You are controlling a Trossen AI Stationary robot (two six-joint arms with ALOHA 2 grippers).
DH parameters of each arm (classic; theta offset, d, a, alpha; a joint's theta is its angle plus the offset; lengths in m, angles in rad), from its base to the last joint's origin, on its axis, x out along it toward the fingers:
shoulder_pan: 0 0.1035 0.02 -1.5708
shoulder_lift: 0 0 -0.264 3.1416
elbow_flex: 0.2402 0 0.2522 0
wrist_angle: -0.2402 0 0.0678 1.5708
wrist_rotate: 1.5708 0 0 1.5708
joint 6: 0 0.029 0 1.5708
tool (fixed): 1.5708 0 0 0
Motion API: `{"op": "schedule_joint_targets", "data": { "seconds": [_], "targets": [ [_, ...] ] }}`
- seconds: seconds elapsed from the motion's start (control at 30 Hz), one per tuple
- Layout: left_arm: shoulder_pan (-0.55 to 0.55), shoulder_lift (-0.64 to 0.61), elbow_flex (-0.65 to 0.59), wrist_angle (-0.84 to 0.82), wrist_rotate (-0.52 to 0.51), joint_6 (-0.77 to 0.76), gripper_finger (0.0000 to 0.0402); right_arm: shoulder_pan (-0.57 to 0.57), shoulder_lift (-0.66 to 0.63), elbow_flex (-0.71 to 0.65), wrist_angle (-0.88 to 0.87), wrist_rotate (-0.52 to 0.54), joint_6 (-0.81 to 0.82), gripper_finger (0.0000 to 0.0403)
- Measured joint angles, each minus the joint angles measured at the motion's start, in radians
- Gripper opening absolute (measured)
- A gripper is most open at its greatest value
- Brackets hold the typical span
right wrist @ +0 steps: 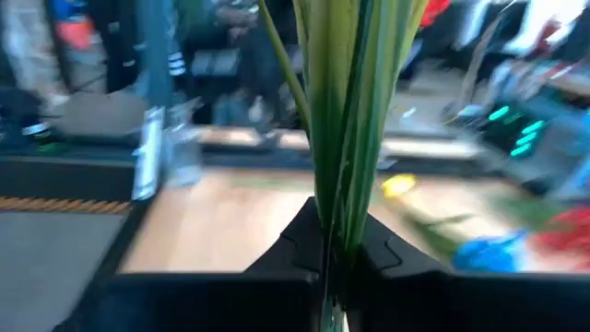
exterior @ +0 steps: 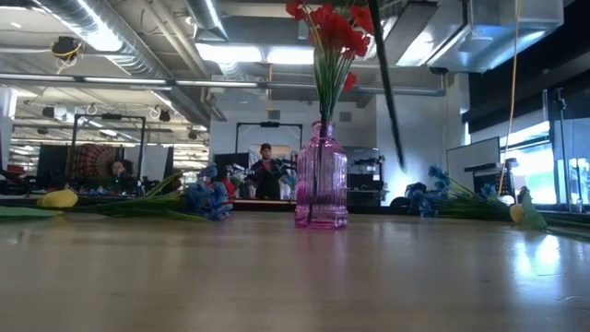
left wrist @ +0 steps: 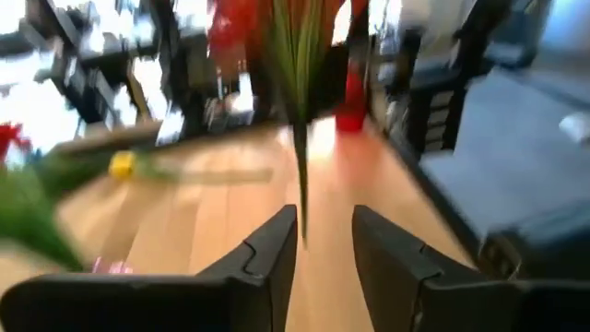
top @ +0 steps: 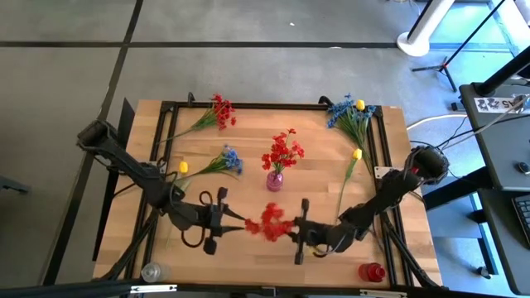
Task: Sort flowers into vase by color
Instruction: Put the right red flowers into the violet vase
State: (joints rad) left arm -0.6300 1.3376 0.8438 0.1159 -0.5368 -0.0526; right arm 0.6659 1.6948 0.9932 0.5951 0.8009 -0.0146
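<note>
- Gripping a red flower sprig (top: 269, 222) by its green stems, the right gripper (top: 300, 232) sits near the front middle of the wooden table (top: 248, 186); in its wrist view the two dark fingers (right wrist: 300, 242) are clenched on the bundle of stems.
- The left gripper (top: 225, 222) sits just at 9 o'clock of that red sprig, facing the right gripper. Its fingers (left wrist: 272, 249) are spread apart, with a thin stem hanging in the gap between them; I cannot tell whether it touches either finger.
- A pink glass vase (top: 274, 180) stands at the table's centre, at 12 o'clock from the held sprig, with red flowers (top: 282, 151) upright in it.
- A blue sprig (top: 225, 160) with a yellow bud (top: 183, 167) lies at 9 o'clock of the vase.
- Another red sprig (top: 217, 112) lies at 11 o'clock, near the far edge.
- A blue and yellow bunch (top: 351, 114) lies at 1 o'clock near the far right corner, with a long-stemmed yellow flower (top: 357, 154) just below it.
- A small red bottle (top: 372, 271) stands at the front right corner, and a clear jar (top: 151, 271) at the front left corner.
</note>
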Motion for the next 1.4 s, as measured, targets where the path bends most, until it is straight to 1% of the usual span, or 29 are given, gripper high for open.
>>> {"op": "schedule_joint_targets", "data": {
  "seconds": [0.1, 0.13, 0.17, 0.27, 0.33, 0.47, 0.6, 0.77, 0.97, 1.07, 1.17, 1.3, 1.4],
  "targets": [
    [0.016, -0.011, -0.045, -0.046, -0.017, -0.051, 0.0106, -0.023, -0.051, 0.001, 0.065, 0.072, -0.135, 0.0018],
    [0.025, -0.010, -0.068, -0.042, -0.027, -0.064, 0.0104, -0.038, -0.063, 0.001, 0.096, 0.075, -0.181, 0.0015],
    [0.036, -0.010, -0.095, -0.026, -0.033, -0.078, 0.0102, -0.057, -0.071, 0.001, 0.135, 0.067, -0.219, 0.0011],
    [0.079, -0.009, -0.190, 0.074, -0.035, -0.138, 0.0094, -0.131, -0.086, 0.001, 0.227, -0.021, -0.295, 0.0008],
    [0.104, -0.008, -0.263, 0.168, -0.036, -0.161, 0.0090, -0.188, -0.087, 0.001, 0.243, -0.064, -0.306, 0.0013],
    [0.130, -0.008, -0.387, 0.360, -0.028, -0.182, 0.0084, -0.288, -0.082, 0.001, 0.223, -0.079, -0.306, 0.0012],
    [0.132, -0.008, -0.458, 0.472, -0.028, -0.184, 0.0079, -0.342, -0.079, 0.001, 0.172, -0.086, -0.307, 0.0007],
    [0.132, -0.008, -0.474, 0.489, -0.026, -0.184, 0.0079, -0.354, -0.079, 0.001, 0.125, -0.077, -0.298, 0.0017],
    [0.131, -0.008, -0.474, 0.492, -0.017, -0.184, 0.0079, -0.353, -0.079, 0.000, 0.025, -0.045, -0.214, 0.0009],
    [0.132, -0.008, -0.474, 0.495, 0.007, -0.183, 0.0079, -0.353, -0.079, 0.000, -0.009, -0.043, -0.167, 0.0015],
    [0.132, -0.008, -0.474, 0.505, 0.008, -0.182, 0.0078, -0.353, -0.079, 0.000, 0.010, -0.034, -0.172, 0.0021],
    [0.132, -0.008, -0.474, 0.507, 0.008, -0.181, 0.0078, -0.352, -0.083, 0.003, 0.078, -0.034, -0.207, 0.0014],
    [0.132, -0.008, -0.474, 0.508, 0.007, -0.183, 0.0078, -0.342, -0.083, 0.006, 0.085, -0.034, -0.212, 0.0011]
  ]
}}
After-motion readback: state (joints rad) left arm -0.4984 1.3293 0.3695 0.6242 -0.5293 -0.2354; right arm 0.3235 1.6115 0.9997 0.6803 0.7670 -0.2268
